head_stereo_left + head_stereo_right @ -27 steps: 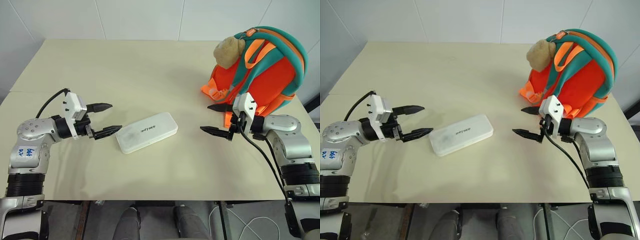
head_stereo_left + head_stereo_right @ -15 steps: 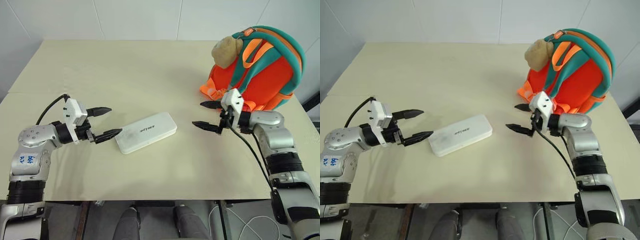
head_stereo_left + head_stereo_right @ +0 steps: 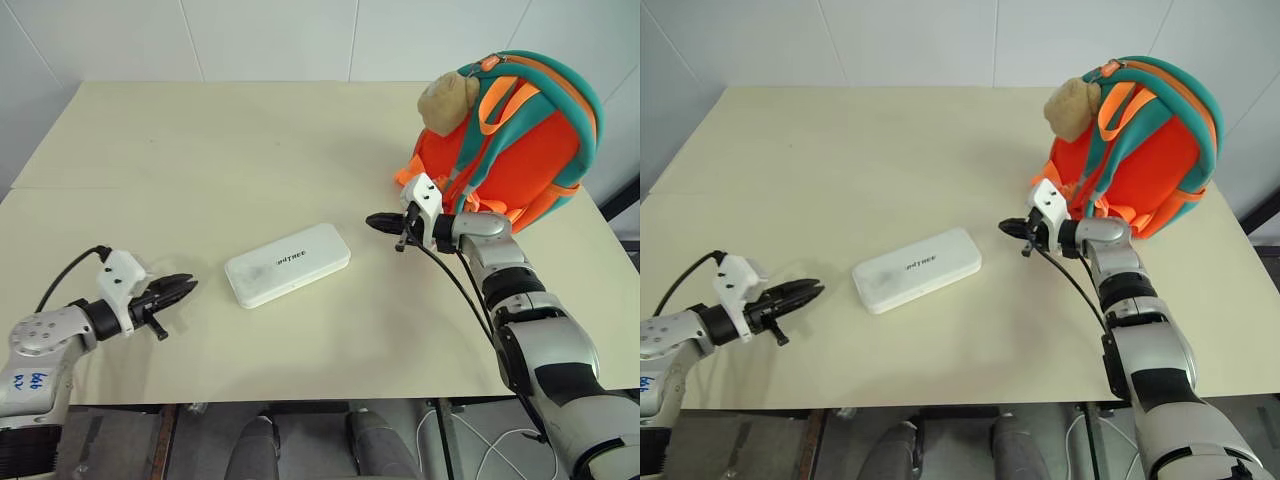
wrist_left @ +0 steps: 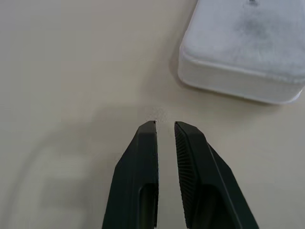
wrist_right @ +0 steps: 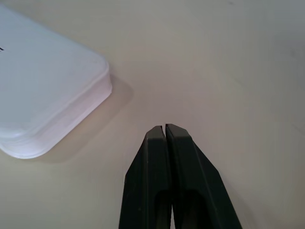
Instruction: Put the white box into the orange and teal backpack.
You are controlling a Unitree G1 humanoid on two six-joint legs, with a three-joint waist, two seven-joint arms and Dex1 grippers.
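Note:
The white box (image 3: 288, 265) lies flat on the table (image 3: 230, 140), near the middle, with dark lettering on its lid. At the far right the orange and teal backpack (image 3: 525, 150) stands upright, a tan plush toy (image 3: 447, 100) on its top. My left gripper (image 3: 185, 287) is shut and empty, low over the table a short way left of the box; the box's corner (image 4: 243, 52) lies just ahead of it in the left wrist view. My right gripper (image 3: 372, 221) is shut and empty, between the box's right end and the backpack's base. The box's end (image 5: 43, 90) lies ahead of its fingertips (image 5: 165, 128).
The table's near edge (image 3: 300, 398) runs just behind both arms. A black cable (image 3: 455, 285) hangs along my right forearm. White walls (image 3: 280, 35) close off the back of the table.
Both grippers have gone from open to shut. My left gripper has drawn back from the box's left end towards the near edge. My right gripper has swung left and farther out, beside the backpack's base.

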